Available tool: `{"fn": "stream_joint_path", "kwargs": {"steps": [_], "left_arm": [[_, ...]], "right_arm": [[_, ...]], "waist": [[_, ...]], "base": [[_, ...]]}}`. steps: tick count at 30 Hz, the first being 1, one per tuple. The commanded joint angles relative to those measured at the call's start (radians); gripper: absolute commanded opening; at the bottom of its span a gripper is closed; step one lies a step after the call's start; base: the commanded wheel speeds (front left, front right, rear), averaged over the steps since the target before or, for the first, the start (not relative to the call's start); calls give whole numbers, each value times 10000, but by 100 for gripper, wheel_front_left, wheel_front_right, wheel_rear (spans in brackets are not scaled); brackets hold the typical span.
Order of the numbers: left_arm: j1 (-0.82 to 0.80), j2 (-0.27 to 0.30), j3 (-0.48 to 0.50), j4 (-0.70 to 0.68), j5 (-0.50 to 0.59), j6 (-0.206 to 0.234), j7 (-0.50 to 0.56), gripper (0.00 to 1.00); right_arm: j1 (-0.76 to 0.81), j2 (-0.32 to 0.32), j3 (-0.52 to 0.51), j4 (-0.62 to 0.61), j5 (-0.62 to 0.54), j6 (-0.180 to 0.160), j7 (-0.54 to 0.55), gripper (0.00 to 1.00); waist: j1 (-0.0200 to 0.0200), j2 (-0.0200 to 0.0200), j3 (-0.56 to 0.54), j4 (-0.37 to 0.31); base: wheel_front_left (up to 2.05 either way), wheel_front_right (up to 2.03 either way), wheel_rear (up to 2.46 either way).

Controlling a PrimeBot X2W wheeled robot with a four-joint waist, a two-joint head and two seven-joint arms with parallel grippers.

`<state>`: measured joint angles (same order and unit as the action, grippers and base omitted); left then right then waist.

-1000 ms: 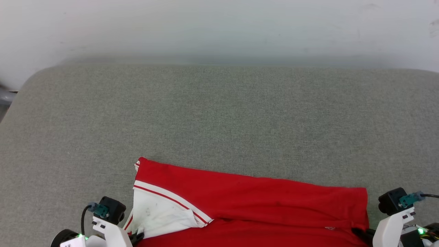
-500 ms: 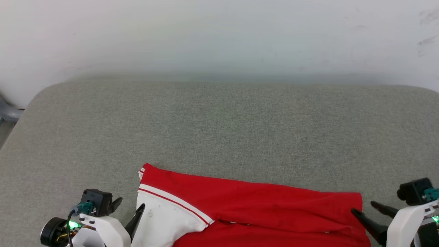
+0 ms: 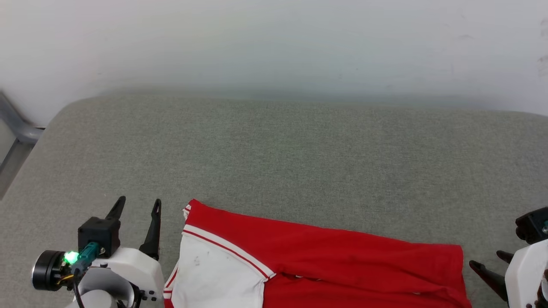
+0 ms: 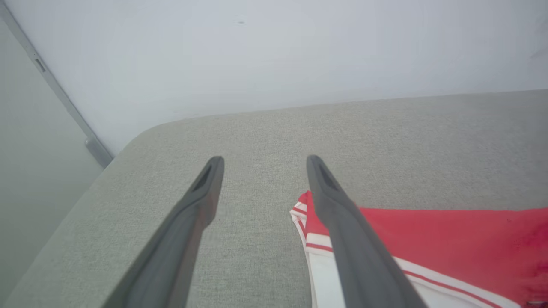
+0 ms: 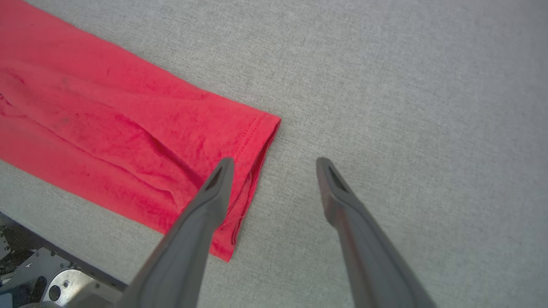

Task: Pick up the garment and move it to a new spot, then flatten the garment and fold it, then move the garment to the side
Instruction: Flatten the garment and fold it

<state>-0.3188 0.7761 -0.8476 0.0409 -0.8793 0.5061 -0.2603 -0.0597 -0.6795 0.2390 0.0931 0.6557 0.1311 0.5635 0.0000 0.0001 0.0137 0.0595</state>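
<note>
Inspection of my two grippers and the work surface.

Item 1: the red jersey-style shirt with a white short sleeve [image 3: 342, 261] lies on the grey woven-fabric padded surface [image 3: 274, 149], at its near edge, close in front of me. It runs as a long folded band from left to right. The white sleeve with red and white striped trim is at the left end and the stitched red hem at the right end. The red cloth [image 5: 107, 128] shows creases running along its length. The sleeve carries a few small dark specks. Small white marks sit along the lower fold of the red cloth, too small to read.

Item 2: my left gripper [image 3: 138, 205] stands spread, with nothing between its dark fingers. It is over bare grey fabric just left of the sleeve end. In my left wrist view [image 4: 264, 162] one finger crosses the striped corner of the shirt [image 4: 449, 239]; I cannot tell if it touches.

Item 3: my right gripper [image 3: 487, 259] is likewise spread and holds nothing, just beside the hem end. In my right wrist view [image 5: 275, 162] one finger overlaps the hem corner; contact cannot be judged.

Item 4: a plain white wall [image 3: 274, 42] rises behind the surface, and a grey metal bar [image 3: 17, 124] stands at its far left.
</note>
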Motion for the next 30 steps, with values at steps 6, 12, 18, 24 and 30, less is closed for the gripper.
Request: {"fn": "stream_joint_path", "kwargs": {"steps": [6,12,18,24,30], "left_arm": [[1663,-1046,2364,-583,2135,286,-64,100],[2735,-2100,3964,-967,3778,34,-65,100],[3354,-3160,5116,-1177,4807,-322,-66,100],[4054,-4736,6574,-1452,6112,-1043,-65,100],[4374,-5578,7361,-1300,7012,-1841,-65,100]], "right_arm": [[-299,202,194,332,-60,-9,1095,100],[-536,546,394,892,-45,-9,1408,100],[-636,745,603,1495,-64,-9,1422,100],[-317,1050,1266,2300,121,-5,1275,100],[-259,1072,1853,2543,388,12,1010,5]], "waist": [[0,-1,203,293],[0,-1,427,550],[0,-1,637,702],[0,-1,755,816],[0,-1,719,777]], "base": [[0,0,0],[0,0,0],[0,0,0],[0,0,0],[0,0,0]]}}
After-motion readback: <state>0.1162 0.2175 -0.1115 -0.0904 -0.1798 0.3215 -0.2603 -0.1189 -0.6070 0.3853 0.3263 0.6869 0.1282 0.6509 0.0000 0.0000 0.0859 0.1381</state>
